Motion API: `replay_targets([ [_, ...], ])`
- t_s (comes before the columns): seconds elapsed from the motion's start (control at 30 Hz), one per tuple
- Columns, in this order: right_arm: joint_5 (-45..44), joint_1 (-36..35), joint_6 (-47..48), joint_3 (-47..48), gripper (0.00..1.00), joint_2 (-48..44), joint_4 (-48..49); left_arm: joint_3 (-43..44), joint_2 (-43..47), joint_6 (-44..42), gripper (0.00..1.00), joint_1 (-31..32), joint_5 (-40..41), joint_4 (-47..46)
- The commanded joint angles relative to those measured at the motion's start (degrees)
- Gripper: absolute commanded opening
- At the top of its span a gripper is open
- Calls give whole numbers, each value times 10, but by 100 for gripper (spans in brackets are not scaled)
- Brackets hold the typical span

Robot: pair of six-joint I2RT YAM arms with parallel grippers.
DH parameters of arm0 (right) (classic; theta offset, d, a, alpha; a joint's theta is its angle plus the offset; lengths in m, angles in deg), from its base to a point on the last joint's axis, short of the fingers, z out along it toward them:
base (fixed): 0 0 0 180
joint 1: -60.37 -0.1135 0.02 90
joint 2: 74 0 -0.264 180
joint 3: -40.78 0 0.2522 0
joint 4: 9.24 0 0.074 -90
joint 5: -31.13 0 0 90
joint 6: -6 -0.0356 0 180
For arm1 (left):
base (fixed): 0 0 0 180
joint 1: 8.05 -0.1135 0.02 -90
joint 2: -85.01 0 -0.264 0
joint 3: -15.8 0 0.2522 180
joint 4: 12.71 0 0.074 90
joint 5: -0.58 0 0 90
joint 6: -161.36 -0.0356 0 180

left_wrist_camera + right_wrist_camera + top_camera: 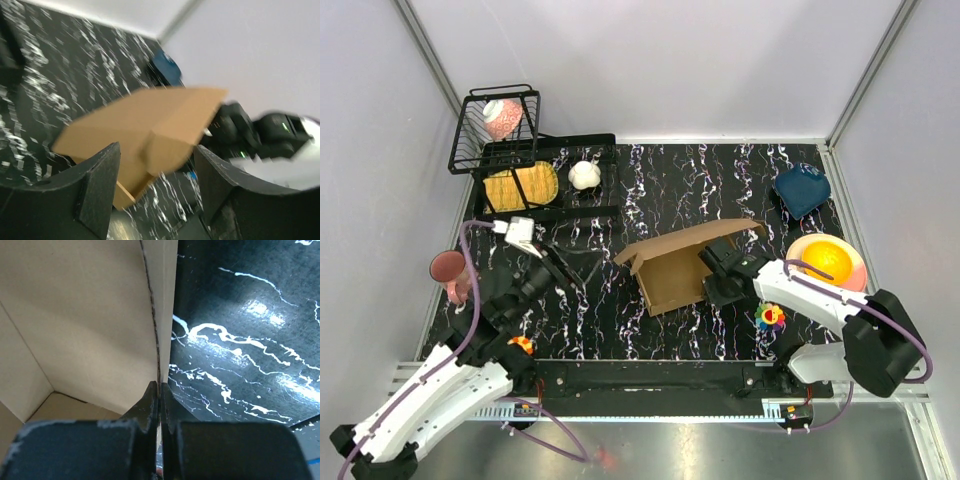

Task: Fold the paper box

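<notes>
Brown paper box [670,272] wall pinched in right jaws; left jaws spread, apart.

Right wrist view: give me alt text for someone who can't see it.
The right gripper pinches the thin upright wall of the brown paper box, which fills the left half. The black, white-veined table fills the right.

Bare table [610,315] between left claw [570,268] and paper box [672,265], also along its near side. Blocked on the right by right claw [718,268] clamped on the box wall, bowl [825,262], toy [770,317].
</notes>
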Motion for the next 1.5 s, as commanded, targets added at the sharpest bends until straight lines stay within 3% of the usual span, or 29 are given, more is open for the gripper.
replay_targets([
  [0.0, -28, -4, -51, -23, 0, -2, 53, -17, -17, -1, 63, 55, -103, -66],
  [0.1, -33, -5, -54, -48, 0, 2, 82, -45, 28, -6, 63, 114, -55, -94],
  [0.2, -26, -4, -48, -67, 0, 5, 99, -47, 54, -59, 63, 154, -92, -103],
  [0.37, -23, -5, -41, -86, 0, -3, 119, -19, -79, -78, 58, 220, -158, -99],
  [0.47, -18, -5, -35, -93, 0, -2, 128, -31, -132, -99, 56, 299, -128, -144],
  [0.6, -16, -5, -27, -104, 0, -2, 140, -15, -206, -125, 54, 345, -71, -162],
  [0.73, -9, -5, -18, -119, 0, -8, 149, 12, -283, -137, 53, 342, 5, -171],
  [1.0, 7, -5, 22, -128, 0, -29, 156, 50, -360, -65, 52, 174, 62, -198],
  [1.17, 13, -4, 58, -128, 0, -35, 161, 142, -423, -65, 54, 112, 52, -192],
  [1.33, 25, -5, 90, -127, 0, -40, 171, 225, -502, -84, 59, 90, 51, -162],
  [1.47, 26, -6, 120, -127, 18, -64, 175, 286, -562, -89, 60, 55, 29, -147],
])
